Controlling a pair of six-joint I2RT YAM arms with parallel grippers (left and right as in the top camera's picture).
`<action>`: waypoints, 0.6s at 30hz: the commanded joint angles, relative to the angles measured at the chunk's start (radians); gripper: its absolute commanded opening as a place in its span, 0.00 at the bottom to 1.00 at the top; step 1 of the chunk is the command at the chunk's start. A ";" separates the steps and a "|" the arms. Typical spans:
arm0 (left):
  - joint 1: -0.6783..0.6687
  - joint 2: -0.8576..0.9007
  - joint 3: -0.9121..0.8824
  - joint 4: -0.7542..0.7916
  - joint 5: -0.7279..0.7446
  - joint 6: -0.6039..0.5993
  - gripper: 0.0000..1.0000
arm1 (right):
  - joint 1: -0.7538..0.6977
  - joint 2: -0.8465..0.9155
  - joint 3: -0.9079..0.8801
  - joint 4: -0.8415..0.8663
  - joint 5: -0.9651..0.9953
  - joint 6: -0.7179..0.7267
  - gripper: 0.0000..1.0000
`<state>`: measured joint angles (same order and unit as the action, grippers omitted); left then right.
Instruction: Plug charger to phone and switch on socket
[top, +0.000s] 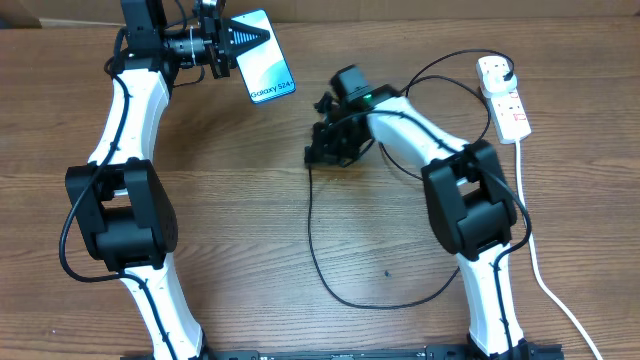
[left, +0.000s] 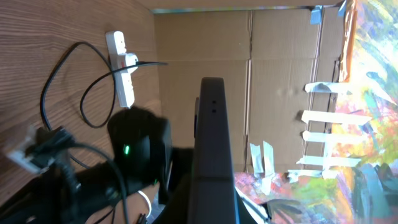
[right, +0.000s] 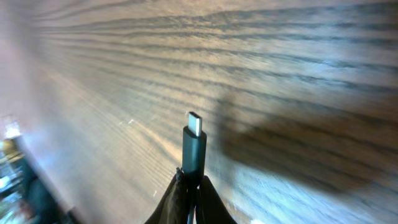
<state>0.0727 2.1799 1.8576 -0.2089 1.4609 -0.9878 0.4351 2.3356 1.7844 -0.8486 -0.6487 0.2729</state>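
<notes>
My left gripper (top: 238, 42) is shut on the phone (top: 262, 58) and holds it up off the table at the back left, its light blue screen and "Galaxy S24" text showing. In the left wrist view the phone (left: 213, 134) shows edge-on, standing up from the jaws. My right gripper (top: 322, 150) is shut on the charger's connector end (right: 194, 146), with the silver tip pointing out over the wood. The charger's black cable (top: 318, 255) loops across the table to its plug in the white socket (top: 503, 92) at the back right.
The socket's thick white cord (top: 545, 275) runs down the right side of the table. A cardboard wall (left: 273, 81) stands behind the table. The socket also shows in the left wrist view (left: 123, 65).
</notes>
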 joint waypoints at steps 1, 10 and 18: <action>0.006 -0.005 0.014 0.005 0.052 0.024 0.04 | -0.016 -0.101 0.018 -0.049 -0.236 -0.161 0.04; 0.006 -0.005 0.014 0.005 0.059 0.053 0.04 | -0.018 -0.254 0.018 -0.158 -0.315 -0.208 0.04; 0.006 -0.005 0.014 0.005 0.088 0.082 0.04 | -0.017 -0.347 0.018 -0.194 -0.314 -0.207 0.04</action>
<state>0.0727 2.1799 1.8576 -0.2089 1.4841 -0.9485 0.4149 2.0403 1.7844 -1.0416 -0.9401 0.0811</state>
